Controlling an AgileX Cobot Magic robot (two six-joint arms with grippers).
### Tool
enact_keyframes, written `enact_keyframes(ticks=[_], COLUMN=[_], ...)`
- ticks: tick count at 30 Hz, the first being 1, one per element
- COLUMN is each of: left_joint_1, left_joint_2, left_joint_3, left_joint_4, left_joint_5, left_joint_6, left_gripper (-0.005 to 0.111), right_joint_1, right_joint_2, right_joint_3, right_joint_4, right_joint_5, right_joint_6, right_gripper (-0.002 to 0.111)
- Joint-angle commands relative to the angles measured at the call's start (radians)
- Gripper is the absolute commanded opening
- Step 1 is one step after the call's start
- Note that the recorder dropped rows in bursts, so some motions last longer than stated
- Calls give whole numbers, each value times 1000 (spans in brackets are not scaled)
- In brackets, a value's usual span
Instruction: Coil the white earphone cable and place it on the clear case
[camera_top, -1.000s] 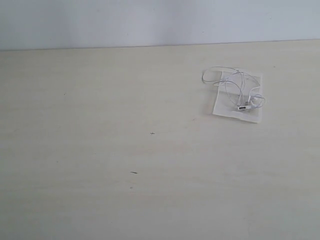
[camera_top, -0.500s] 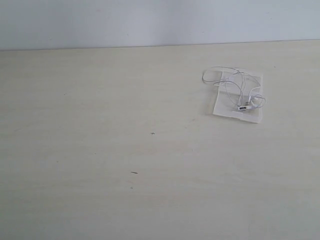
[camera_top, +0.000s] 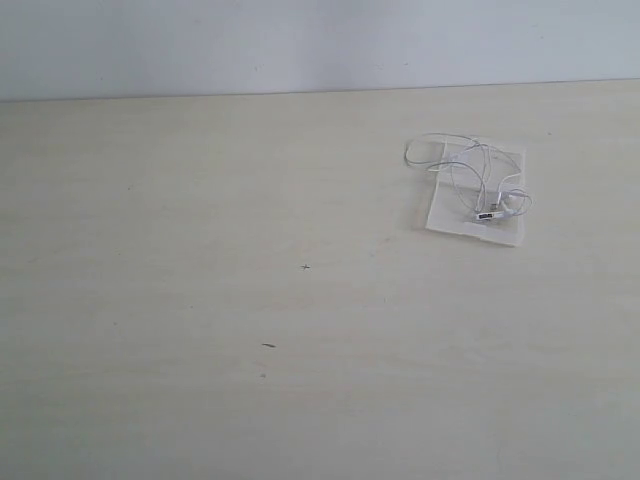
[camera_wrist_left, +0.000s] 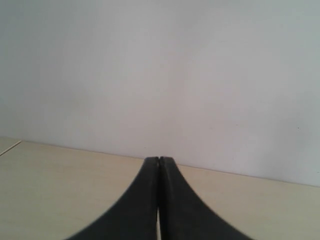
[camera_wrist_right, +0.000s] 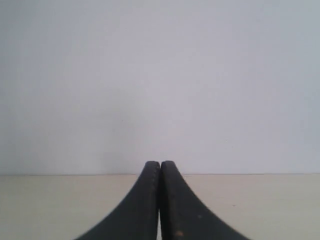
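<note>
Currently the white earphone cable (camera_top: 478, 178) lies in a loose bundle on top of the clear case (camera_top: 445, 220), which sits flat toward the far right corner of the surface (camera_top: 250, 300), short of both edges. Most of the wire rests within the case outline. The inline remote (camera_top: 485, 215) lies near the case's near edge. One loop spills past the case's left edge and touches the surface there.

Left hand (camera_wrist_left: 159, 162): closed, the two dark fingers pressed tip to tip, nothing between them. Right hand (camera_wrist_right: 160, 165): the same, closed and empty. Neither hand shows in the exterior view. Each wrist view shows only the pale wall (camera_top: 300, 40) and a strip of surface beyond the fingertips, so both hands are well apart from the case.

Judgement: the placement step looks done. The bundle rests on the case under its own weight, with no hand holding it, and empty closed hands away from it fit that reading.

Note on quality: the coil is slack, irregular turns rather than a tidy ring. Thin springy wire like this tends to relax outward, which probably explains the stray loop. Cannot tell where the earbuds or the plug sit; they are too small here. Risk: a nudge to the case could shed more wire onto the surface.
</note>
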Motion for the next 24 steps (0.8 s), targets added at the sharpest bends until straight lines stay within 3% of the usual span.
enact_keyframes(ticks=[1,13,24], left_joint_1=[0,0,0], left_joint_2=[-6,-6,-6], left_joint_3=[4,4,4], left_joint_4=[1,1,1], left_joint_5=[4,4,4], left_joint_6=[6,6,9], left_gripper=[0,0,0], right_joint_1=[-59,-76,-76], right_joint_2=[-80,-191,-191], right_joint_3=[72,72,72], right_joint_4=[0,4,2], right_joint_5=[-57,169,162], right_joint_6=[-42,-111,-111], right_gripper=[0,0,0])
